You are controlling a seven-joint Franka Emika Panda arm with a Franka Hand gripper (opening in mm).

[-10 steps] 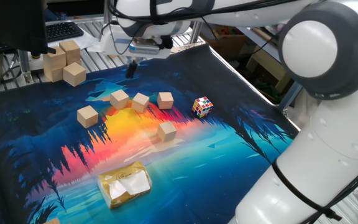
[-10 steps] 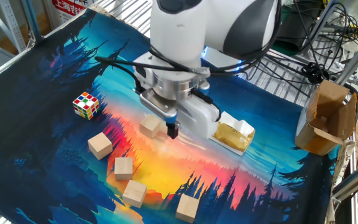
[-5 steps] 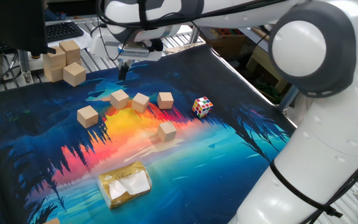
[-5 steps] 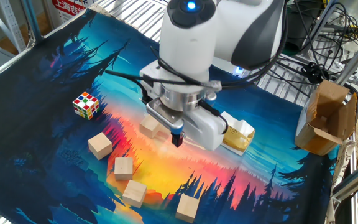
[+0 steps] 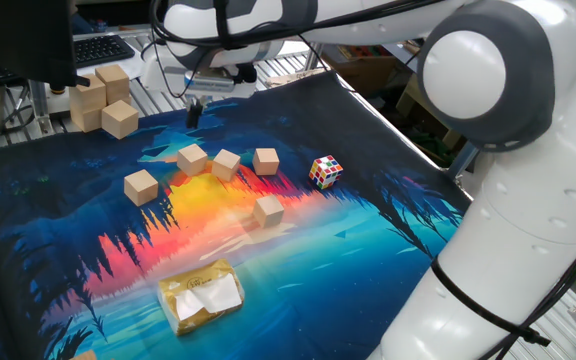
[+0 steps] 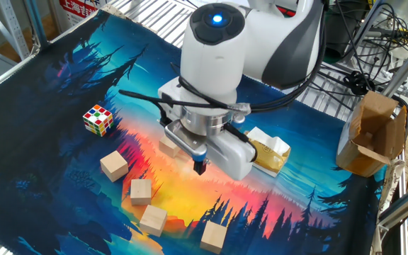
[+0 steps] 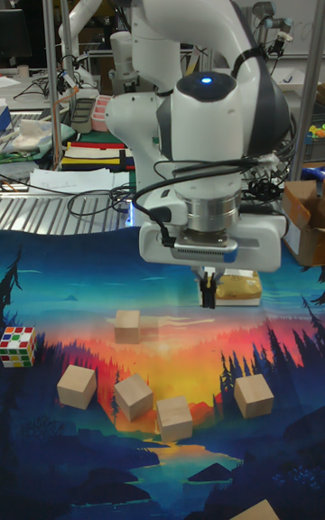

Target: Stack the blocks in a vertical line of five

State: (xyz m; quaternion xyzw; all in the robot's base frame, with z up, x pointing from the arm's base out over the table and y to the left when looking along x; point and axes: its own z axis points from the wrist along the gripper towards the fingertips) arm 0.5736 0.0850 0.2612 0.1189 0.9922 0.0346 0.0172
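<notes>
Five blocks lie loose and single on the painted mat, none stacked: one (image 5: 141, 186) at the left, a touching pair (image 5: 192, 158) (image 5: 226, 164) and another (image 5: 266, 160) along the far row, and a fifth (image 5: 268, 210) nearer, close to the multicoloured puzzle cube (image 5: 326, 171). Over the last second the gripper (image 5: 194, 113) has drifted left and nearer to the blocks — in the fixed view it now hangs above the mat, high and carrying nothing. That reads as a repositioning, so the stack is not yet begun. Its jaws look pressed together into one dark tip (image 7: 208, 290), though the wrist body hides most of them. In the other fixed view the arm covers part of the fifth block (image 6: 168, 146) and of the gold packet (image 6: 269, 154). Larger pale blocks (image 5: 101, 95) sit off the mat, far left.
</notes>
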